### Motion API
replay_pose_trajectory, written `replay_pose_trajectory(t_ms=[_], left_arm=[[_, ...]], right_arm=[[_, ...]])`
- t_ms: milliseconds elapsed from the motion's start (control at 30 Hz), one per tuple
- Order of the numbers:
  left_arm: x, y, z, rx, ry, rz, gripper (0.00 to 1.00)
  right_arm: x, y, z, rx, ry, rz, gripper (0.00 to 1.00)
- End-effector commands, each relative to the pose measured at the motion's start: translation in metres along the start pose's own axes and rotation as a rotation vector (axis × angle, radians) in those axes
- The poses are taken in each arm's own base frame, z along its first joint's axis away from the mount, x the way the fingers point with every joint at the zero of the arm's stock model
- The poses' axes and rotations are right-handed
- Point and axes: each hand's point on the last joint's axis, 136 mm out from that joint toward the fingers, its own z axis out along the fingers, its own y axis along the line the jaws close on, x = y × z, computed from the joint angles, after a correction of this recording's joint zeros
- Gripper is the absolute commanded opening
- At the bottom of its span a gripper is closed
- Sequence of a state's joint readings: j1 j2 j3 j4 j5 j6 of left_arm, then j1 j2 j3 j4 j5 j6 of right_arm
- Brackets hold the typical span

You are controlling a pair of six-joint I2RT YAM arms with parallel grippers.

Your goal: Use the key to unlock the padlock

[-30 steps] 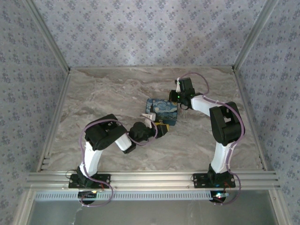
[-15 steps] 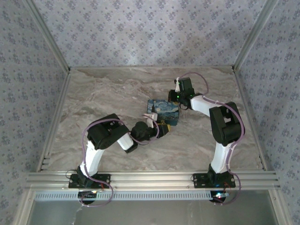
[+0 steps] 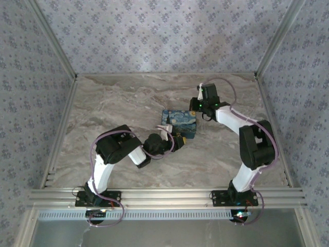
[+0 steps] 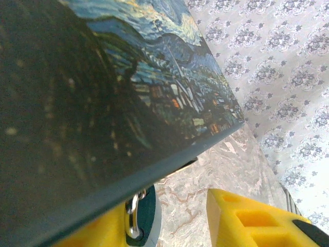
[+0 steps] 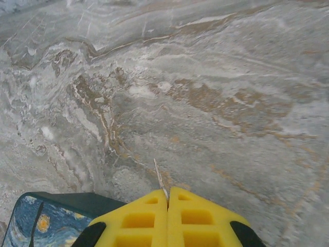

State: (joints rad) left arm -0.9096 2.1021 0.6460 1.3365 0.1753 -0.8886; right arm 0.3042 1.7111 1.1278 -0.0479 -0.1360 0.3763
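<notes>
The padlock (image 4: 148, 213) shows as a dark round body with a pale rim and a silver shackle (image 4: 133, 215), tucked under the edge of a box painted with a starry night (image 4: 103, 77). It lies against the left finger of my left gripper (image 4: 175, 218), which is open, with bare marble between its yellow fingers. From above, the left gripper (image 3: 177, 140) sits at the box's (image 3: 180, 122) near side. My right gripper (image 5: 168, 193) is shut on the key (image 5: 160, 176), whose thin blade sticks out from the fingertips. The right gripper (image 3: 198, 105) hovers just beyond the box's far right corner.
The box's corner (image 5: 36, 218) lies at the lower left of the right wrist view. The marble tabletop (image 3: 123, 103) is ringed by patterned walls and a metal rail (image 3: 164, 195) along the near edge.
The right arm has swung to the right and slightly away from the box with the key. The left arm has shifted a little toward the box, then held still.
</notes>
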Motion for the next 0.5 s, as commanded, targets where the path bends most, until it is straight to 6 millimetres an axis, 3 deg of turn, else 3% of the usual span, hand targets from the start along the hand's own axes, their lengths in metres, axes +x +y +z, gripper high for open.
replay_pose_trajectory(t_ms=[0, 167, 333, 467], left_arm=[[0.044, 0.050, -0.014, -0.163, 0.144, -0.061, 0.43], [0.043, 0.047, -0.016, -0.154, 0.143, -0.060, 0.45], [0.047, 0.045, -0.012, -0.135, 0.163, -0.059, 0.49], [0.046, 0.043, -0.008, -0.123, 0.160, -0.059, 0.52]], right_arm=[[0.008, -0.030, -0.018, 0.124, 0.024, 0.042, 0.00], [0.040, -0.049, -0.024, 0.171, 0.081, 0.092, 0.00], [0.064, -0.040, -0.016, 0.136, 0.122, 0.073, 0.00], [0.073, -0.026, -0.008, 0.104, 0.143, 0.055, 0.00]])
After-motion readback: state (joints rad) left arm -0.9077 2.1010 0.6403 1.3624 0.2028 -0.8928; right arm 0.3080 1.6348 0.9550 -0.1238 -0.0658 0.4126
